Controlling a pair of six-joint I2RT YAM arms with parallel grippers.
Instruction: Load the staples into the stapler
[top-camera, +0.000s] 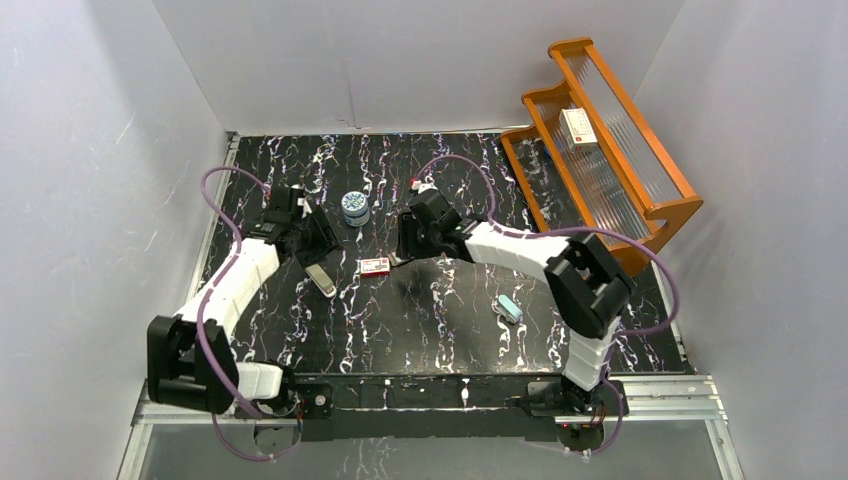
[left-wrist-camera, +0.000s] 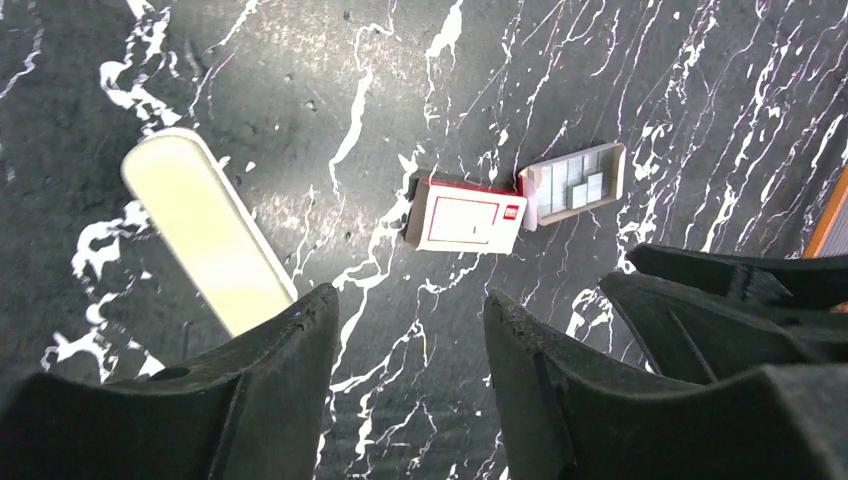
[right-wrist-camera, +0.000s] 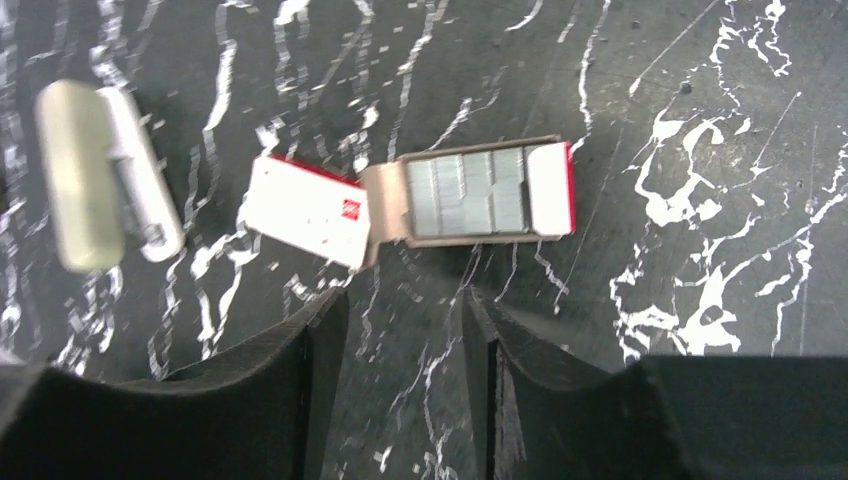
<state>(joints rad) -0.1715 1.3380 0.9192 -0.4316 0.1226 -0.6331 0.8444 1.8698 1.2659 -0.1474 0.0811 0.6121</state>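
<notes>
one black, white-veined counter (top-camera: 450, 320) fills the middle of the top view. a wooden rack (top-camera: 668, 212) stands along its upper right edge.

the left gripper (top-camera: 318, 240) hangs left of centre and the right gripper (top-camera: 405, 240) just right of centre. both point down at the counter.

in the left wrist view the left gripper (left-wrist-camera: 410, 300) has its jaws moderately parted, bare counter between them, holding nothing. in the right wrist view the right gripper (right-wrist-camera: 405, 300) is likewise parted to a middling width and grips nothing.

the cream stapler (top-camera: 320, 278) lies flat just below the left gripper. it runs diagonally at the left of the left wrist view (left-wrist-camera: 205, 235) and looks blurred at the upper left of the right wrist view (right-wrist-camera: 80, 190).

the red-and-white sleeve (top-camera: 375, 265) lies between the two grippers, at frame centre in both wrist views (left-wrist-camera: 467, 217) (right-wrist-camera: 305, 208). touching its right end, the tray of staples (right-wrist-camera: 470, 192) lies face up with the grey strips showing (left-wrist-camera: 575, 183).

a round blue-and-white tin (top-camera: 354, 207) sits above the sleeve. a light blue stapler (top-camera: 510, 308) lies lower right, well apart. a small white box (top-camera: 578, 125) rests on the rack.
</notes>
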